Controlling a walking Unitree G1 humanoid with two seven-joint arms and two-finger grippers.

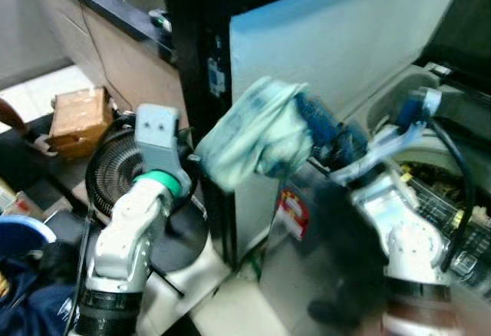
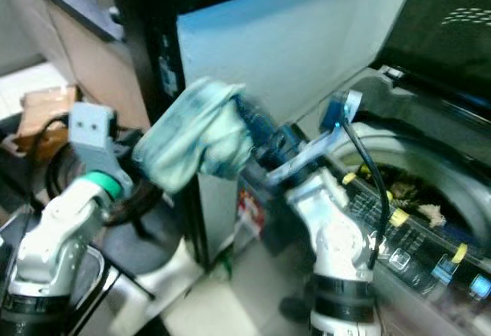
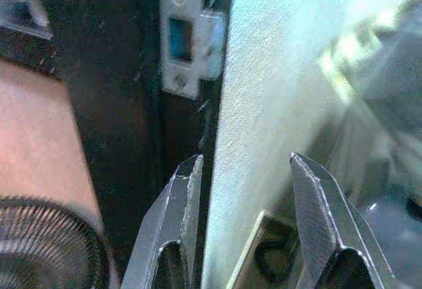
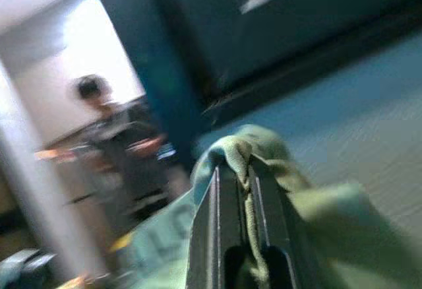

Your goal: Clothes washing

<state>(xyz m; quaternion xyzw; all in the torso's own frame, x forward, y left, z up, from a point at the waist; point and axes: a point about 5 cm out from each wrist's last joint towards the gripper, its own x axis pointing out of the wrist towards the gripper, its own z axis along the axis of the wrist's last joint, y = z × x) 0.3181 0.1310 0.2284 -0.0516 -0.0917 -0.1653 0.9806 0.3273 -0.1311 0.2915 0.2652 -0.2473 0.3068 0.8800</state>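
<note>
A pale green and blue garment (image 1: 257, 136) hangs in the air in front of a white wall. My right gripper (image 4: 247, 173) is shut on it, a fold of the green cloth (image 4: 231, 154) pinched between the black fingers. The washer's open drum (image 2: 414, 190) lies to the right, with some laundry inside. My left gripper (image 3: 244, 170) is open, held low at the left, its fingers (image 3: 175, 203) pointing at the white wall's edge and a black door frame with a metal latch plate (image 3: 184, 38).
A round black fan (image 1: 115, 167) stands on the floor at the left behind my left arm. A cardboard box (image 1: 77, 121) sits further left. Dark blue clothes (image 1: 23, 290) lie at the bottom left. A person (image 4: 112, 137) stands in the distance, blurred.
</note>
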